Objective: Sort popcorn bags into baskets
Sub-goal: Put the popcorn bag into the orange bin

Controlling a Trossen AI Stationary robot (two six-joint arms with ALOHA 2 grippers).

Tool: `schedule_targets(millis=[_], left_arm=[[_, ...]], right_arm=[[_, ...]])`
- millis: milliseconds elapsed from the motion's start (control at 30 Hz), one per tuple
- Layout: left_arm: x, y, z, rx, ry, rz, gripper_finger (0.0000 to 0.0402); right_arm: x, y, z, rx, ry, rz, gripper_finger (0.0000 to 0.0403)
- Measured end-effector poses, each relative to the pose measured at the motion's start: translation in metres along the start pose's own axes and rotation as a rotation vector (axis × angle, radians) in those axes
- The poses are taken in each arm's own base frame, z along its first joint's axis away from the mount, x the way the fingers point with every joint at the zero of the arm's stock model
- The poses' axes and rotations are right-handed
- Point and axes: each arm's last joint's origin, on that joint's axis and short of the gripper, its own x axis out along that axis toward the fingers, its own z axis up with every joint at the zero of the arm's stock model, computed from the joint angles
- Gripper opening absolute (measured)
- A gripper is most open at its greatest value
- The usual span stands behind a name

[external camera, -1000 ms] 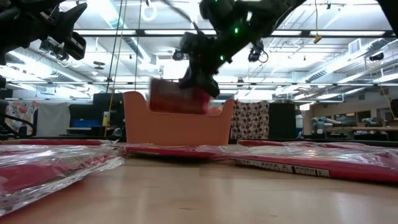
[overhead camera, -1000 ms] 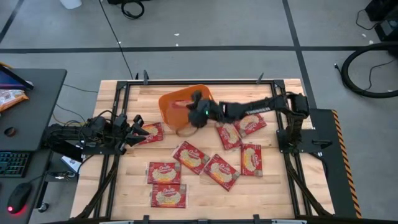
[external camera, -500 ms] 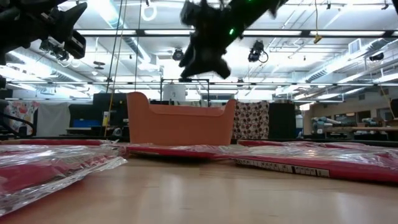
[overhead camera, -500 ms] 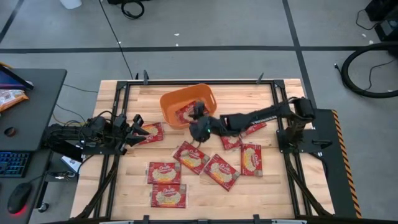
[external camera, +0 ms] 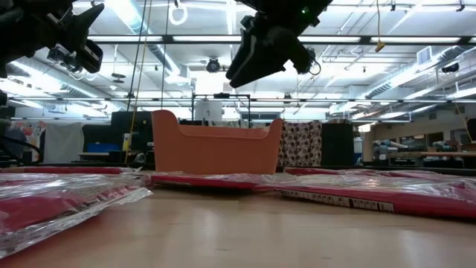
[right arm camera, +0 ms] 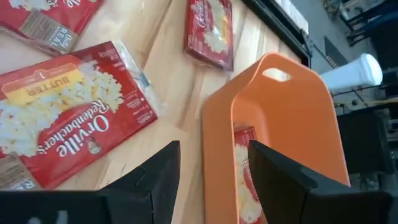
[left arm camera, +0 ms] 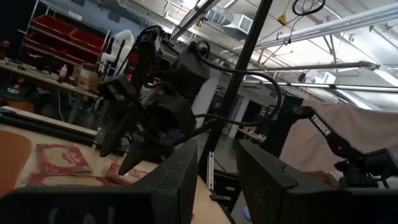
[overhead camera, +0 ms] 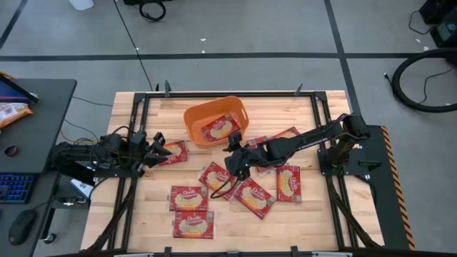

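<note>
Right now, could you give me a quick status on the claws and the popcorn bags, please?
Right claw open, empty, above loose bags. Left claw open, waiting at table's left. One popcorn bag in orange basket; rest on table. Nothing obstructing.

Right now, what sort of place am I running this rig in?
Most likely a robotics lab or workshop. A butcher-block table in a black frame stands on bare concrete beside a desk with a keyboard, and the low view shows an open hall with strip lights and exposed ducting.
</note>
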Motion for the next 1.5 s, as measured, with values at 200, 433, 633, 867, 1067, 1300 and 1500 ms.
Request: schedule_targets(millis=[200,433,633,867,1067,1300,1500], left_arm=[[0.0,0.0,0.0,0.14,0.0,0.002,0.0117],[0.0,0.0,0.0,0.37,0.004,0.003,0.0117],[0.0,0.0,0.0,0.301,0.001,0.002,0.0117],[0.0,0.0,0.0,0.176,0.0,0.001,0.0117],[0.0,0.0,0.0,0.183,-0.001,0.001,0.0117],[0.0,0.0,0.0,0.183,-0.001,0.002,0.0117],[0.0,0.0,0.0,0.184,0.0,0.002,0.0117]], right_arm=[[-0.011,0.022,-0.006,0.076,0.129,0.018,0.0193],[-0.023,0.035,-0.036,0.322,0.45,0.077,0.0193],[-0.027,0.044,-0.063,0.42,0.648,0.04,0.0193],[-0.017,0.052,-0.07,0.65,0.631,0.013,0.0194],[0.01,0.051,-0.063,0.756,0.506,-0.019,0.0208],[0.036,0.043,-0.086,0.788,0.632,-0.125,0.0215],[0.043,0.043,-0.093,0.805,0.679,-0.121,0.0208]])
